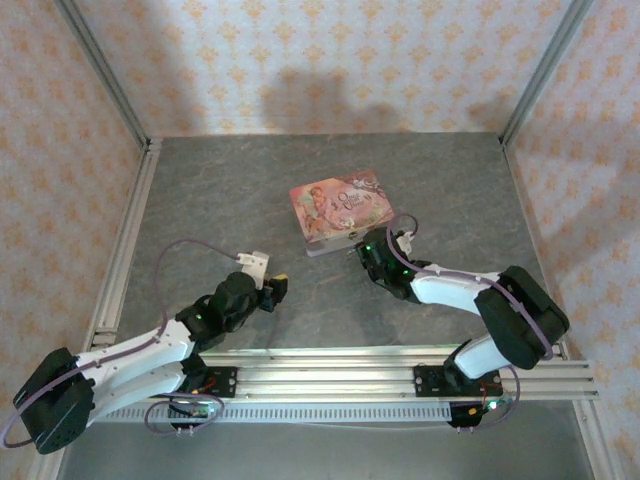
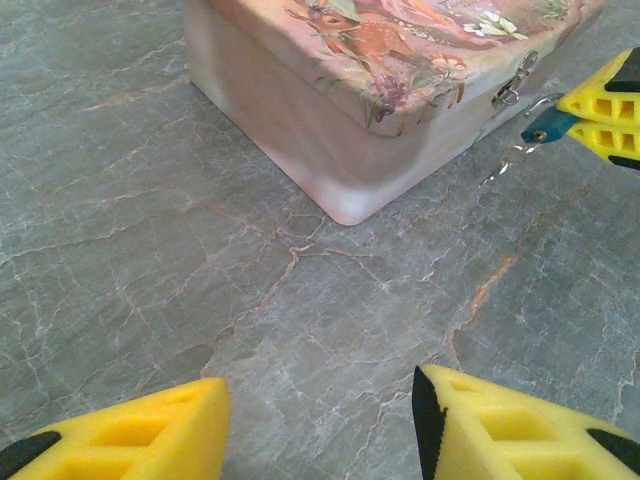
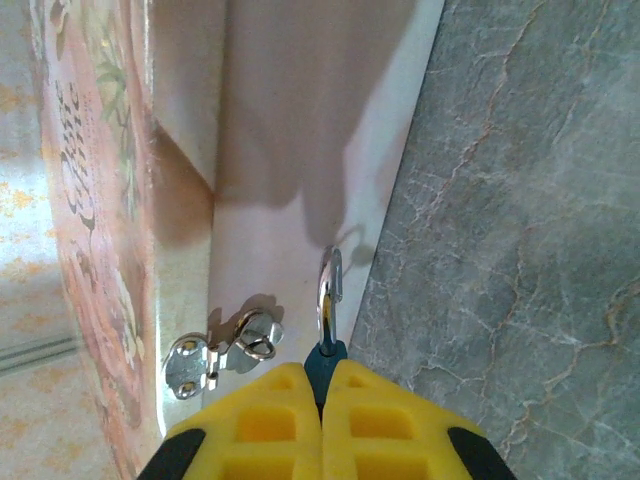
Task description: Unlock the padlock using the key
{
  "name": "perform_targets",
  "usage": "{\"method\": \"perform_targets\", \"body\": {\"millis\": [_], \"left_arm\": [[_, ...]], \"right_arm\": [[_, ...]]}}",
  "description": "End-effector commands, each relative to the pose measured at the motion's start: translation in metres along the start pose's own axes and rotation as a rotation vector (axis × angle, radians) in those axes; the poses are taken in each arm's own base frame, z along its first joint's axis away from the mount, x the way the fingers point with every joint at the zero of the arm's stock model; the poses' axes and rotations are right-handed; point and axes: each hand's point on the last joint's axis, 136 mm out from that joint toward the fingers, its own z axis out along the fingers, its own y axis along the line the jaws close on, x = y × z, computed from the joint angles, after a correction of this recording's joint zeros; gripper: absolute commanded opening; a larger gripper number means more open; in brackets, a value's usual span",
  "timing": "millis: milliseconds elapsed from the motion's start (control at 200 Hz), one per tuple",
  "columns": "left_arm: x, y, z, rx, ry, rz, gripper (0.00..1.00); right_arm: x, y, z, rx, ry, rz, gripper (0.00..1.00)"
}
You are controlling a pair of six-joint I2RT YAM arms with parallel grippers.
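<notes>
Right wrist view gives me the clearest look. The right gripper (image 3: 322,372) has its 2 yellow pads (image 3: 390,420) pressed together on the padlock (image 3: 325,358), with only a strip of the dark bluish body showing between the tips. The padlock's long axis runs in line with the fingers. Its silver shackle (image 3: 328,295) points straight out from the fingertips toward the front wall of the pink box (image 3: 270,150). The shackle sits just beside the box's metal latch (image 3: 225,350), apart from it. I cannot tell whether its tip touches the wall.

From the top external view I see the box a little right of the middle of the worktop (image 1: 200,200), toward the far edge. The right gripper is at the box's near side, close to its near right corner. The left gripper (image 1: 275,290) is well apart from the box, nearer the worktop's near edge and left of the middle.

Through the left wrist view, its 2 pads stand wide apart, well above the grey surface. At the right of that view the padlock lies roughly level, shackle end toward the latch. A thin silvery piece (image 2: 500,165) shows just below the padlock. It is too small for me to say whether it is the key.
</notes>
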Motion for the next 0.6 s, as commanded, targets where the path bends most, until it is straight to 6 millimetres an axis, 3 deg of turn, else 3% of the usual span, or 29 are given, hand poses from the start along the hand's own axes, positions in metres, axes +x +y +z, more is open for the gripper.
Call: {"method": "perform_targets", "body": {"millis": [0, 240, 270, 355, 450, 596], "left_arm": [[0.003, 0.01, -0.002, -0.042, 0.0, -0.015, 0.52], [-0.01, 0.017, -0.011, -0.097, 0.009, 0.016, 0.56], [-0.013, 0.02, -0.013, -0.115, 0.009, 0.022, 0.63], [-0.026, 0.029, -0.022, -0.18, 0.01, 0.029, 0.98], [-0.042, 0.039, -0.032, -0.253, 0.022, 0.029, 1.0], [-0.06, 0.054, -0.046, -0.342, 0.056, 0.002, 1.0]], "right_arm": [[-0.011, 0.006, -0.009, -0.009, -0.046, -0.005, 0.0], [-0.013, 0.014, -0.041, 0.031, -0.008, -0.176, 0.0], [-0.011, 0.015, -0.046, 0.036, 0.01, -0.214, 0.0], [-0.003, 0.021, -0.058, 0.059, 0.078, -0.325, 0.0], [0.018, 0.028, -0.064, 0.053, 0.203, -0.442, 0.0], [0.074, 0.039, -0.068, 0.009, 0.415, -0.639, 0.0]]}}
